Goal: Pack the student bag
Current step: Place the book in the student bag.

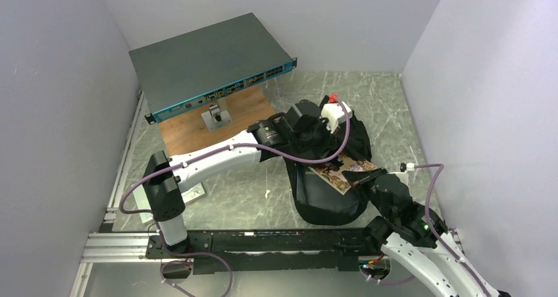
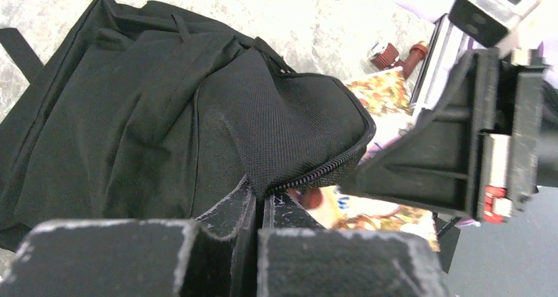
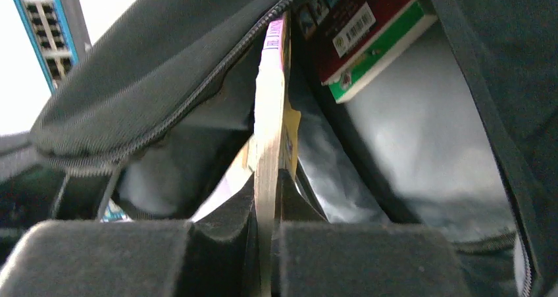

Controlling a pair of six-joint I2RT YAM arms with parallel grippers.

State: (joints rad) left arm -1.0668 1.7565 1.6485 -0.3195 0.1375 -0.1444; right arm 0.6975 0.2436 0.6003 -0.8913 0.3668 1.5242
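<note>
Marbled grey tabletop between white walls carries the bag, which lies right of centre, just ahead of our right arm and close to the switch on its stand at upper left. We are sliding a thin book into the bag's mouth. Our right gripper is clamped on the book's near edge, with the book standing edge-on between the pads and its far end past the zip. Our left gripper is pinched shut on the upper lip of the opening, by the zip, holding it up.

To do this well, we judge, the left should hold the lip high and taut while the right pushes straight along the book's own plane. It should steer clear of the red-and-green box inside and let go only once the book sits deep.

Our left arm reaches far across to the right, wrist bent down over the bag. Our right arm is folded short, forearm low and aimed into the opening.
</note>
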